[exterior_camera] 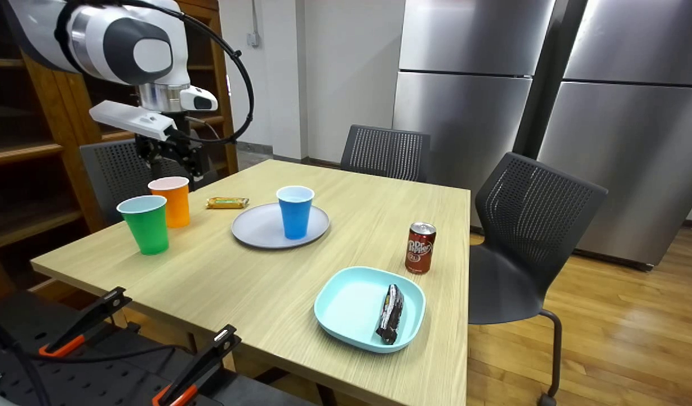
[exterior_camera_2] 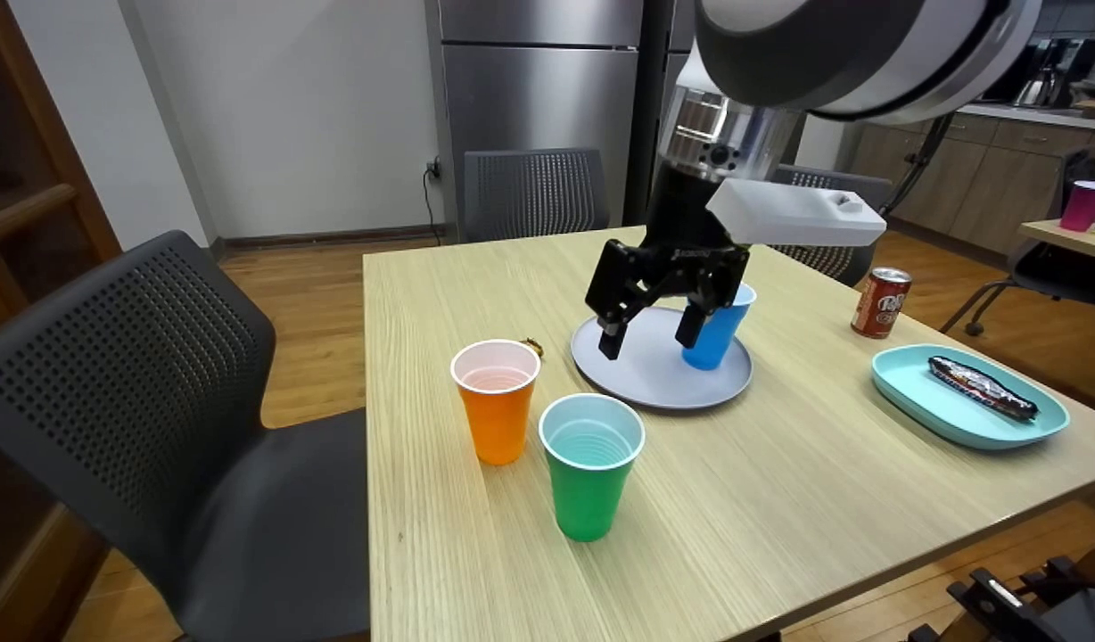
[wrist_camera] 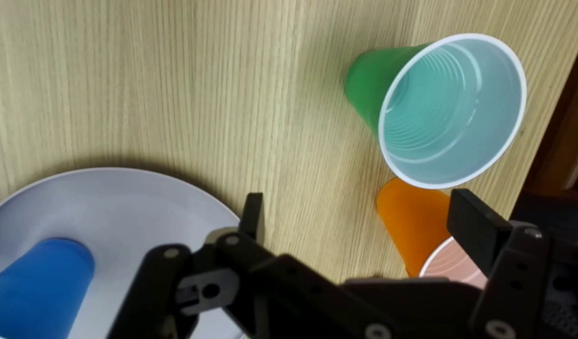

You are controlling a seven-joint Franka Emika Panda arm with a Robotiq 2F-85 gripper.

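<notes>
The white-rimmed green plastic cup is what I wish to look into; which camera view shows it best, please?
The wrist view: the green plastic cup appears largest there, its ringed inner wall in plain sight. Both exterior views show it smaller, whole and upright, with less of its inside visible.

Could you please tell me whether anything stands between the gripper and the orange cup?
Nothing visible stands between the open gripper and the orange cup. The green cup does stand close beside the orange cup, though, so an approach from that side might brush it.
</notes>
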